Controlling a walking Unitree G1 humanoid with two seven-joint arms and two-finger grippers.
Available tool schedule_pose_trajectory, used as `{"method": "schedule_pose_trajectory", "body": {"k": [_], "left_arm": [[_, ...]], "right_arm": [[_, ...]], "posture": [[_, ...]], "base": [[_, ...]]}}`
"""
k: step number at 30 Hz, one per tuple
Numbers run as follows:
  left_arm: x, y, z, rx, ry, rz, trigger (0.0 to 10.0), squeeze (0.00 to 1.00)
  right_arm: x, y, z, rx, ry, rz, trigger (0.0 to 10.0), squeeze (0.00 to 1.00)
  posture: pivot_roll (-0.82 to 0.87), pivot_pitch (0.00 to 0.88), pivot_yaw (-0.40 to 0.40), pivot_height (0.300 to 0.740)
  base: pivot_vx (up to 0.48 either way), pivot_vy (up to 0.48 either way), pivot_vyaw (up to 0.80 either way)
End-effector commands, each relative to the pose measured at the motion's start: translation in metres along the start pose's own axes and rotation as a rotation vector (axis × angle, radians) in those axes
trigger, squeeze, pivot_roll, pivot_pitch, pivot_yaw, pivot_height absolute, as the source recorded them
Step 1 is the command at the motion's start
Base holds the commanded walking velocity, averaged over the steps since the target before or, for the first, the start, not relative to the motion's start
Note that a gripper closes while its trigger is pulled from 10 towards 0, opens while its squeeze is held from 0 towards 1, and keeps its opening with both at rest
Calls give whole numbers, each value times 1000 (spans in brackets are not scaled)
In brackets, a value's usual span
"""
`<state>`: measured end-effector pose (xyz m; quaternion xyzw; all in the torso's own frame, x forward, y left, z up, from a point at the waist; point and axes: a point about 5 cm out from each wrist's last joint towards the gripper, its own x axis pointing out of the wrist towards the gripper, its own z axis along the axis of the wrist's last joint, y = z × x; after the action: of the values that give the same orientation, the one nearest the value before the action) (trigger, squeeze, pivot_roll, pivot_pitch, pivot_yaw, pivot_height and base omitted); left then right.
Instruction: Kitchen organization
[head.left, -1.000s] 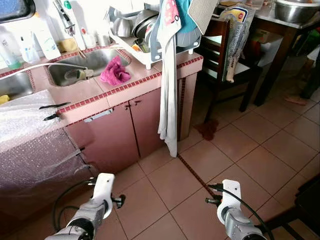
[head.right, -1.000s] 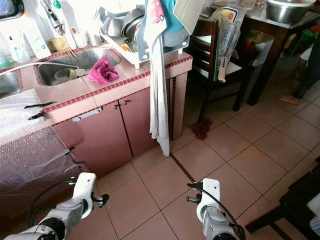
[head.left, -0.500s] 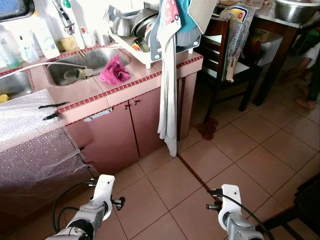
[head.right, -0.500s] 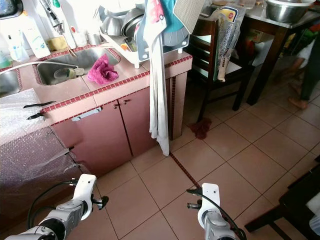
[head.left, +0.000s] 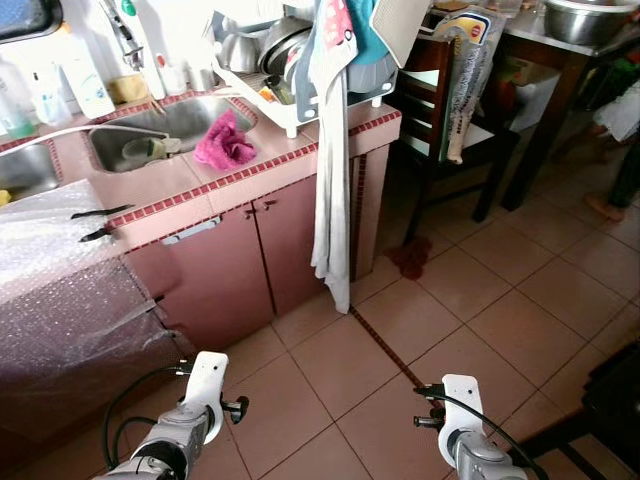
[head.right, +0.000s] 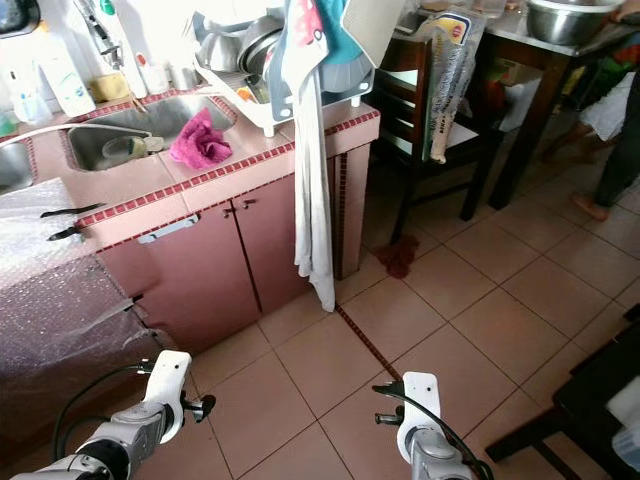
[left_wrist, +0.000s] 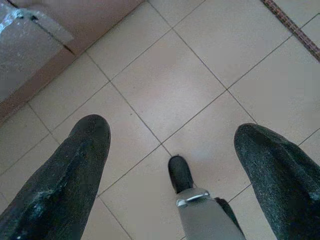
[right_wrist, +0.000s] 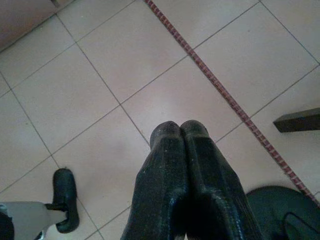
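My left gripper (left_wrist: 172, 135) hangs open over bare floor tiles, its two black fingers wide apart with nothing between them. My right gripper (right_wrist: 179, 127) is shut with its fingertips pressed together and holding nothing, above a dark red tile strip (right_wrist: 220, 85). Both arms (head.left: 205, 385) (head.left: 460, 400) hang low at the bottom of the eye views. Ahead on the left stands a pink tiled counter (head.left: 270, 165) with a steel sink (head.left: 160, 125). A pink cloth (head.left: 224, 143) lies on the sink's rim. A white dish rack (head.left: 290, 85) holds pots, and a long pale towel (head.left: 330, 200) hangs off the counter's end.
Bubble wrap (head.left: 60, 290) covers the counter's left part. Bottles (head.left: 85, 85) line the wall behind the sink. A dark chair (head.left: 440, 110) and a table (head.left: 560, 45) with a metal bowl (head.left: 585, 15) stand on the right. A red rag (head.left: 410, 257) lies on the floor. A person's foot (head.left: 605, 205) shows at far right.
The camera has shifted a little, so the counter sits slightly left of before. My right arm has sunk a bit lower. The person at the right edge has moved.
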<state>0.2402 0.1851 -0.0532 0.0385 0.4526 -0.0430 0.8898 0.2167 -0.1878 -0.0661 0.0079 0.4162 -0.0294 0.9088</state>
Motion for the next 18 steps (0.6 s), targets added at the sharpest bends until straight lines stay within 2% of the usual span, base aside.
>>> {"method": "schedule_pose_trajectory", "body": {"k": [1,7,18], "left_arm": [[0,2,-1,3,-2,5,10000,0],[0,2,-1,6,0,5,10000,0],[-1,4,-1,-6,-5,13,10000,0]], "right_arm": [[-1,-2,-4,-1,15,-5,10000,0],[-1,-1,-4,-6,15,-5,10000,0],[-1,-4,-3,-11,13,-9,10000,0]], "posture": [[19,0,48,740],[19,0,49,740],[19,0,53,740]], "base": [[0,-337,0],[0,-374,0],[0,0,0]]}}
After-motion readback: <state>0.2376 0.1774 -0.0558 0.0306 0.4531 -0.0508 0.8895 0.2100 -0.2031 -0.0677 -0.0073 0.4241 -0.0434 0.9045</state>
